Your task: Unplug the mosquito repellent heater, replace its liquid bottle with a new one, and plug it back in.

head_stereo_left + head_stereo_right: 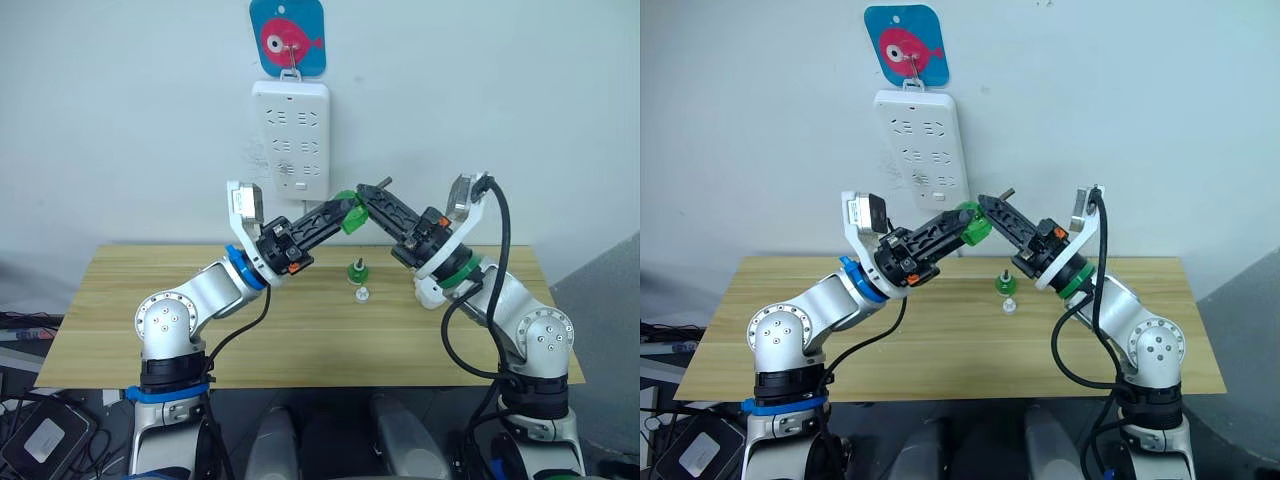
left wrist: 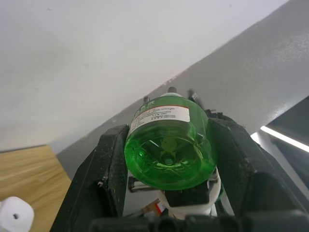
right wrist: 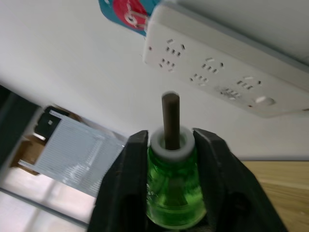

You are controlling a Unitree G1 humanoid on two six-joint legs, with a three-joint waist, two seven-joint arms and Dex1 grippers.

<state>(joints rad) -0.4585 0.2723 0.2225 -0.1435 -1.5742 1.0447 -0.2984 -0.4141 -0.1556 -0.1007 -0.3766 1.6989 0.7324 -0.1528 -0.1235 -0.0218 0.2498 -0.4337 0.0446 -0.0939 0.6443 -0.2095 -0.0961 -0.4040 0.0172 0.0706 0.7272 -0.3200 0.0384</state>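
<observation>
Green liquid bottle (image 2: 169, 147), rigid, light and smooth, clamped between both grippers above the worktop (image 1: 300, 340): left fingers (image 2: 108, 169) grip its base, right fingers (image 3: 212, 169) its neck below the wick (image 3: 170, 118); the neck likely offers the surer hold

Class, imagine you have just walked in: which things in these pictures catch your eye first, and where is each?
Both grippers meet in mid-air above the wooden table, left gripper and right gripper both clamped on one green liquid bottle. Behind them a white power strip hangs on the wall under a blue fish hook. A second small green bottle stands on the table.
</observation>
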